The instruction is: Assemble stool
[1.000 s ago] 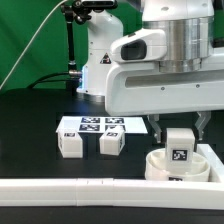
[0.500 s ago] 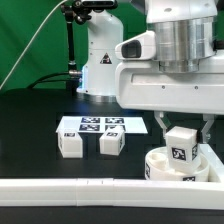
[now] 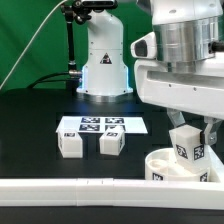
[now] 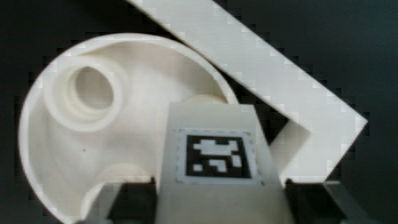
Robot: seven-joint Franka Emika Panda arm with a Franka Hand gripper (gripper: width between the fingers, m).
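The fingers (image 4: 128, 208) are closed narrowly on a short, blocky white plastic leg (image 3: 188, 147) with a black-and-white tag. The leg stands slightly tilted in the round, rimmed white seat disc (image 3: 160, 166). A second white leg (image 3: 71, 145) and a third leg (image 3: 111, 143) stand on the black tabletop (image 3: 30, 130), well apart from the disc toward the exterior view's left. The marker board (image 3: 100, 125) lies farther back on that side. A long white rail (image 3: 80, 188) runs just in front of the disc.
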